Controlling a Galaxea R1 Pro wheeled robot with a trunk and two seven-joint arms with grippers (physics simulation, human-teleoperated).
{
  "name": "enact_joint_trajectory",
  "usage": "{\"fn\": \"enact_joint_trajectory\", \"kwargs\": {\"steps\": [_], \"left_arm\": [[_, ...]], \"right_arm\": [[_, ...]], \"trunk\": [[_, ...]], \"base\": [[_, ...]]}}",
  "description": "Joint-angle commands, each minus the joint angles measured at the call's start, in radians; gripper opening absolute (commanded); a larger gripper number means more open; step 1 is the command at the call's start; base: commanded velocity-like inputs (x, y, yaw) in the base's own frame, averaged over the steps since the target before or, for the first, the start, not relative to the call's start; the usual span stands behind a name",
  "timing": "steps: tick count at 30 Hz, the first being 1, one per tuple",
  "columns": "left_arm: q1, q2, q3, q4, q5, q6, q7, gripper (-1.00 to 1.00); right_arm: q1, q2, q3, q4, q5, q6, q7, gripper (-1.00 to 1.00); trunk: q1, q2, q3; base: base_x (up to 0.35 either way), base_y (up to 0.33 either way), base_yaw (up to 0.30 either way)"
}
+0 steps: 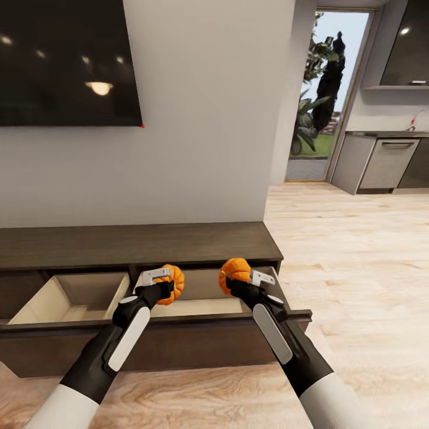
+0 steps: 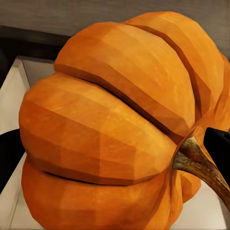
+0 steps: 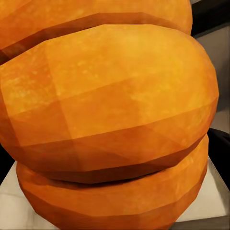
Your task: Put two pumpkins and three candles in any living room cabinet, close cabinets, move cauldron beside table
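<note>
1. The long, low dark-brown wooden cabinet [image 1: 137,244] stands against the wall, its two pale-lined drawers [image 1: 71,298] pulled open.
2. The left gripper [image 1: 162,281] grips one bright-orange ribbed pumpkin [image 1: 173,283] above the right-hand drawer.
3. The right gripper [image 1: 247,281] clasps the other orange pumpkin [image 1: 234,274] there too.

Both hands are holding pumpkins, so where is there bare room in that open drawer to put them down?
The drawer compartment beside the left gripper looks bare. So does the pale floor of the right-hand compartment below both pumpkins. Between the right gripper and the divider it is crowded.
</note>
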Motion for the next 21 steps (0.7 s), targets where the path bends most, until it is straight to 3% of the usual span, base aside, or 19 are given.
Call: {"fn": "enact_joint_trajectory", "kwargs": {"steps": [1,12,21], "left_arm": [[-0.001,0.0,-0.003,-0.001,0.008,-0.002,0.01,-1.0],[-0.001,-0.009,-0.003,0.021,0.0,-0.02,0.0,-1.0],[-0.001,-0.023,-0.008,0.027,0.0,-0.008,-0.002,-1.0]], "right_arm": [[-0.001,0.0,0.002,0.003,-0.009,-0.006,-0.008,-1.0],[-0.007,0.004,0.033,0.112,-0.01,-0.033,-0.007,-1.0],[-0.01,0.009,0.034,0.124,-0.017,-0.021,0.0,-1.0]], "trunk": [[0.0,0.0,-0.001],[0.0,0.0,-0.001],[0.0,0.0,-0.001]], "base": [[0.0,0.0,0.0],[0.0,0.0,0.0],[0.0,0.0,0.0]]}}
